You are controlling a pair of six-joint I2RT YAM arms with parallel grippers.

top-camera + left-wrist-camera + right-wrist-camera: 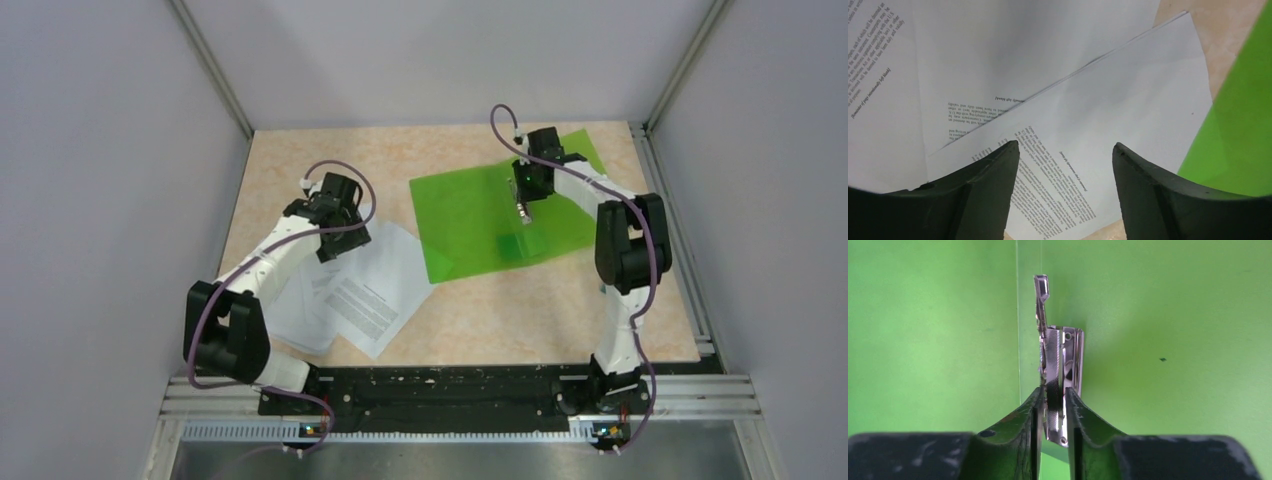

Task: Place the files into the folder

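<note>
Our right jaws open just above the clip (1060,357), we judge to lift it so the folder (470,220) takes the files (392,265); left jaws hang released above them.

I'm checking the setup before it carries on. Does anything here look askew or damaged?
Only the files look untidy: the sheets overlap at different angles beside the open folder, not squared up. The right gripper is slightly open above the folder's metal clip; the left gripper is open above the sheets. No damage shows.
</note>
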